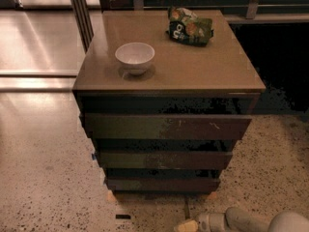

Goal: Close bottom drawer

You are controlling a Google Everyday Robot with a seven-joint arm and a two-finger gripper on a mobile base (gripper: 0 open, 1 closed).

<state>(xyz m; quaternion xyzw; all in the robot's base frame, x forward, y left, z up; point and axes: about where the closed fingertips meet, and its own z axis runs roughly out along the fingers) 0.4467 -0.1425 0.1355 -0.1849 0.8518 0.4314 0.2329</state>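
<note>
Camera view: looking down at a brown three-drawer cabinet (193,71) standing on a speckled floor (38,178). Carrying on top a white bowl (134,57) towards the front left and a green snack bag (189,27) towards the back right, well apart.

Showing three dark, handle-less fronts stacked below the top: the scratched top drawer front (164,127), the middle drawer front (164,158), and, lowest and narrowest-looking, the bottom drawer (161,183), sitting just above the floor.

Showing no inner tray above the bottom drawer, only a dark gap; judging from this, lying pushed in or very nearly so, with at most a final nudge remaining. Not possible to tell whether sitting fully flush.

Resting low at the bottom edge, the gripper (186,225), pale-tipped, hanging near the floor in front of the cabinet and right of its middle, apart from the bottom drawer, with the grey arm (241,220) trailing off to the right. Impossible to tell whether open or closed.
</note>
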